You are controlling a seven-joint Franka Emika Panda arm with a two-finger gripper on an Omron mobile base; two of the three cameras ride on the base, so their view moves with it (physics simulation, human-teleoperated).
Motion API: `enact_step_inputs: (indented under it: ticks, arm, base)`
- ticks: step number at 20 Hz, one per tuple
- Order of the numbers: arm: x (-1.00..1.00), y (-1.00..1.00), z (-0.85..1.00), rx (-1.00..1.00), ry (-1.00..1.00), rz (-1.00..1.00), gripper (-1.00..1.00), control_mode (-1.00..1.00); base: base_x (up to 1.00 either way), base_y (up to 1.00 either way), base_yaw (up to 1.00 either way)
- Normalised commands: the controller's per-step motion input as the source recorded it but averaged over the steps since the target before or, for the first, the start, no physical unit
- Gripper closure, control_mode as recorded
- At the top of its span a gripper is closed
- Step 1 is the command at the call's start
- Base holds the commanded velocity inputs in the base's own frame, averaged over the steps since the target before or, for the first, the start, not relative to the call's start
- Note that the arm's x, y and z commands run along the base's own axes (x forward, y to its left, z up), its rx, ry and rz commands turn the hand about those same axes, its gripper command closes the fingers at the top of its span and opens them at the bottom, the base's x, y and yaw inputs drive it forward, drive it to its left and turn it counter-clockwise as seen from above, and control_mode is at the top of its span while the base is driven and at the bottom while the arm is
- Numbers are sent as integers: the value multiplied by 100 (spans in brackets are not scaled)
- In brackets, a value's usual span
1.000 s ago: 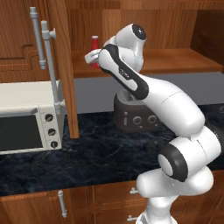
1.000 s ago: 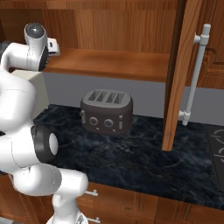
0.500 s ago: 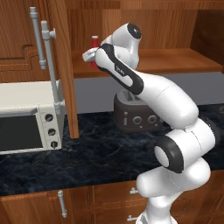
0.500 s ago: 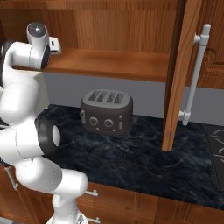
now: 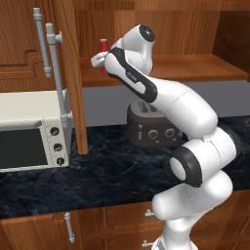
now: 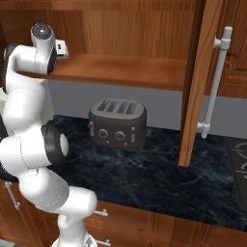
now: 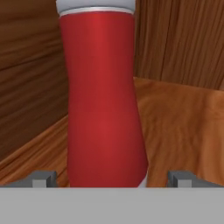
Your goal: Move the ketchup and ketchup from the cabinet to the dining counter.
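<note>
Tool (image 7: 109,178) released, jaws spread either side of upright ketchup bottle (image 7: 103,100), near cabinet shelf (image 5: 195,67) left back corner

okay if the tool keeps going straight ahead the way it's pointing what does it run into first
The ketchup bottle. It stands upright on the cabinet shelf directly ahead of the tool, centred between its open fingertips. It looks very close, though exact depth is unclear. Behind it is the cabinet's wooden wall.

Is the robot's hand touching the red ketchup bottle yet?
Apart. In the hand view the ketchup bottle stands between the open gripper's fingertips, with bare shelf visible on each side.
</note>
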Motion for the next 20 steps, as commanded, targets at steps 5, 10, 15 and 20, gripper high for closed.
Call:
enact_step_inputs:
  ticks: [5, 10, 15, 20]
  arm:
    - [4, 2, 0, 0, 0, 0, 100, -100]
    - [0, 1, -1, 0, 0, 0, 100, -100]
    - [0, 0, -5, 0, 0, 0, 100, -100]
    - [0, 0, -5, -1, -1, 0, 100, -100]
  base:
    - [0, 0, 0]
    - [0, 0, 0]
    - [0, 0, 0]
    - [0, 0, 0]
